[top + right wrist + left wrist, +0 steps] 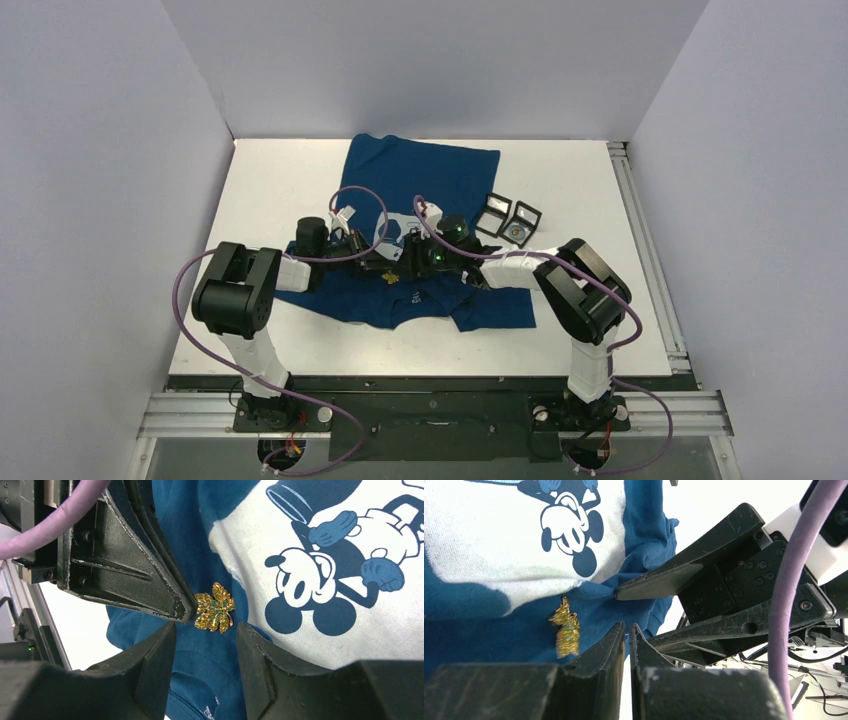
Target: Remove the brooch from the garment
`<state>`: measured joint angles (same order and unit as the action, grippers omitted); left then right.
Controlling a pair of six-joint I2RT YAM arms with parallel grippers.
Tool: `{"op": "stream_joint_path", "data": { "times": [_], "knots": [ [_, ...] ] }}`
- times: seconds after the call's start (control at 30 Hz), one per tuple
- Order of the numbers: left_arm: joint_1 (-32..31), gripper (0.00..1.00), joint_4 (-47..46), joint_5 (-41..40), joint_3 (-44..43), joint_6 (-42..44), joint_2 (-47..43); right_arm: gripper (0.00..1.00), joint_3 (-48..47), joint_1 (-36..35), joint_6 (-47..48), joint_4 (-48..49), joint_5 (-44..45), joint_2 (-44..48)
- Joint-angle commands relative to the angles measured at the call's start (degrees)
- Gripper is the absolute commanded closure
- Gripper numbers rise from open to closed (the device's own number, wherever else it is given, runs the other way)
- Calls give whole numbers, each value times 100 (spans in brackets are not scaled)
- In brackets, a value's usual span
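Both grippers meet at the brooch on the T-shirt's chest.

On my overhead view the dark blue T-shirt [430,170] lies spread on the white table [280,180], and both arms reach into its middle. The gold leaf-shaped brooch [214,607] sits on the blue cloth just beside the edge of the pale mouse print [350,580]. My right gripper [206,630] is partly open and holds nothing; the brooch lies just beyond the gap between its fingertips. My left gripper [626,630] is closed down to a thin slit, its tip right against the brooch's side in the right wrist view. I cannot tell whether it has any cloth nipped. From the left wrist, one right finger [659,582] touches a raised fold of shirt near the print.
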<state>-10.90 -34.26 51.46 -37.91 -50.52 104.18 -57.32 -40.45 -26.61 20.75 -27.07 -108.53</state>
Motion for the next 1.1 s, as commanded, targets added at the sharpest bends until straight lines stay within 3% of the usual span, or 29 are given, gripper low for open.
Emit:
{"op": "stream_joint_path", "data": {
  "times": [0.0,0.17,0.27,0.33,0.5,0.63,0.87,1.07],
  "knots": [
    [-22,95,-400,77,-17,-43,61,56,-204,56,-262,448,-187,-7],
    [-24,97,-597,128,-13,-200,169,56,-249,38,-237,349,-101,-24],
    [145,78,-578,-5,85,-204,32,56,-192,32,-208,296,-27,38],
    [324,70,-212,-170,155,-18,-147,57,-184,9,-155,174,30,87],
    [563,64,751,-670,245,704,-595,59,-241,-135,14,-40,134,107],
    [566,66,880,-686,236,728,-437,58,-374,-217,93,-165,231,35],
    [410,82,665,-576,168,553,-110,56,-499,-287,175,-385,331,-54],
    [219,86,602,-576,127,490,17,55,-569,-331,258,-519,385,-100]
  ]
}}
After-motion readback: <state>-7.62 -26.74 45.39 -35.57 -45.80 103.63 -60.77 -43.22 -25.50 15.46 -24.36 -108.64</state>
